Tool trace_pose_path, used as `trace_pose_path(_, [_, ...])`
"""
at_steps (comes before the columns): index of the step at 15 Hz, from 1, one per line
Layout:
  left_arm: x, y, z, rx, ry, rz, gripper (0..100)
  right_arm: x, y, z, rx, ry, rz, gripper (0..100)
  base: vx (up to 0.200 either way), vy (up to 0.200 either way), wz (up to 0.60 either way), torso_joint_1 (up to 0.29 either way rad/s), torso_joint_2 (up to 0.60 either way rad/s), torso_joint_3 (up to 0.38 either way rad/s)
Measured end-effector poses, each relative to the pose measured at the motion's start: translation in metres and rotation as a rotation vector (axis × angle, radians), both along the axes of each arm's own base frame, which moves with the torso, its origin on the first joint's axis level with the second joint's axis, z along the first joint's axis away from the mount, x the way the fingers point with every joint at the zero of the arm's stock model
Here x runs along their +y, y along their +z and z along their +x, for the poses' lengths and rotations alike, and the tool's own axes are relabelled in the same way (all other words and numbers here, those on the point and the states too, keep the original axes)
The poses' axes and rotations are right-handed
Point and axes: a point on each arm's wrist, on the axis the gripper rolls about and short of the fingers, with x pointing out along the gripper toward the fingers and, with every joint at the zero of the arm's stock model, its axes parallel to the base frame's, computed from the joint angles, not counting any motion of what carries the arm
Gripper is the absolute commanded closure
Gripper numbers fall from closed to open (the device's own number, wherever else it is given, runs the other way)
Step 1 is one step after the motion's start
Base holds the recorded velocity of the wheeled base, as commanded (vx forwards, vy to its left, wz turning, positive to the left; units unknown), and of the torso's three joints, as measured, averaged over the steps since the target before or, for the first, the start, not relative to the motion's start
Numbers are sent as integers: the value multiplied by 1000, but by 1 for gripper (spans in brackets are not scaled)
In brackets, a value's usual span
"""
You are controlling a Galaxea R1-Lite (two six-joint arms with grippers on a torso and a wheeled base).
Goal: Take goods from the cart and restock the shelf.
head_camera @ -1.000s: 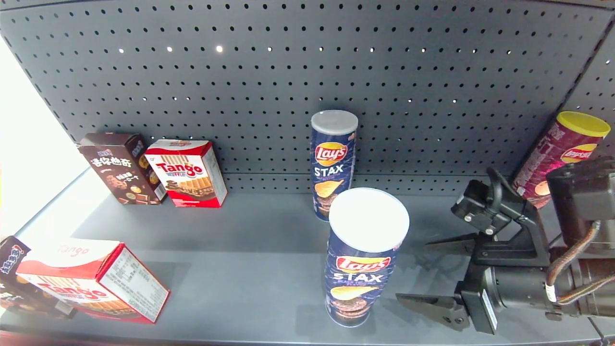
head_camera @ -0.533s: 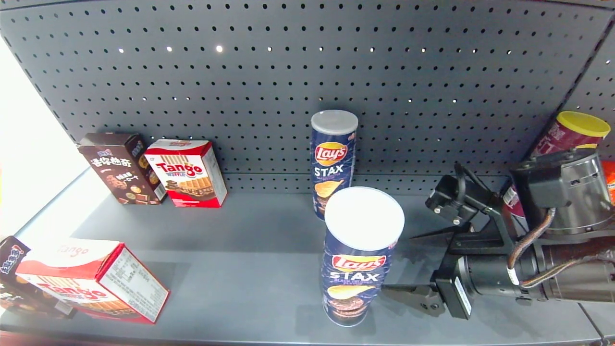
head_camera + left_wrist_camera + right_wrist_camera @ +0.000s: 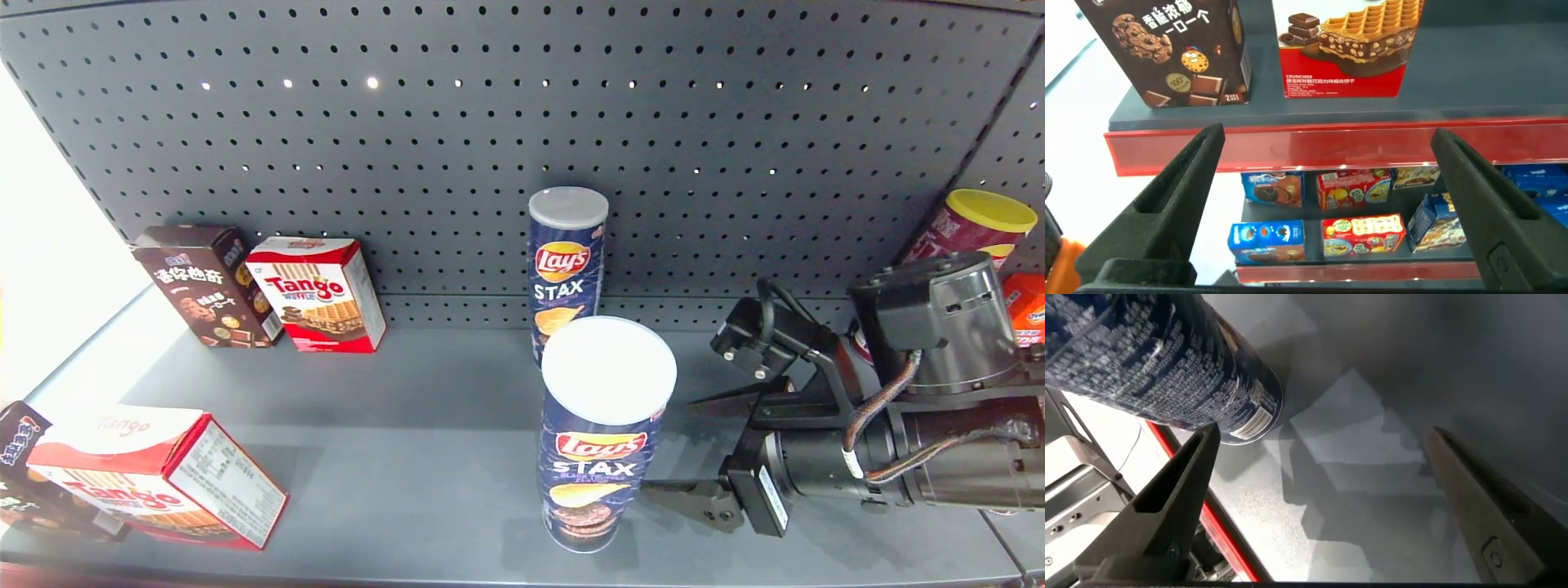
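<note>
- Ok, left end effector (image 3: 1327,135): held level, facing the red front edge (image 3: 1331,145) of a shelf. Its black wedge fingers are spread wide with nothing between them.
- Far left of the grey metal shelf (image 3: 424,384): dark cardboard box (image 3: 18,457) at the edge, front wafer box (image 3: 155,478) in red and white just beside it.
- Back left: brown cookie box (image 3: 204,282) and rear wafer box (image 3: 318,294), both upright, side by side against the perforated back panel (image 3: 408,147).
- Centre: rear chip can (image 3: 565,273) upright near the panel, grey lid. The front chip can (image 3: 604,433) is upright near the shelf's front edge, a glossy dark blue tube with a flat white lid.
- Right end effector (image 3: 673,449): the arm comes in low from the right, roughly horizontal over the shelf. Fingers are wide apart and empty, tips just beside the front chip can's right side; cannot tell if they touch it.
- Far right: maroon can (image 3: 976,224) with a yellow lid, behind the arm.
</note>
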Motion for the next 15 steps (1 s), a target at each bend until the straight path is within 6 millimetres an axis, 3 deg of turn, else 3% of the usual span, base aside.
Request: trace_pose_path(15, [0, 0, 0, -1, 4, -1, 0, 9, -3, 0, 10, 27, -9, 0, 0, 0, 0, 0, 0, 0])
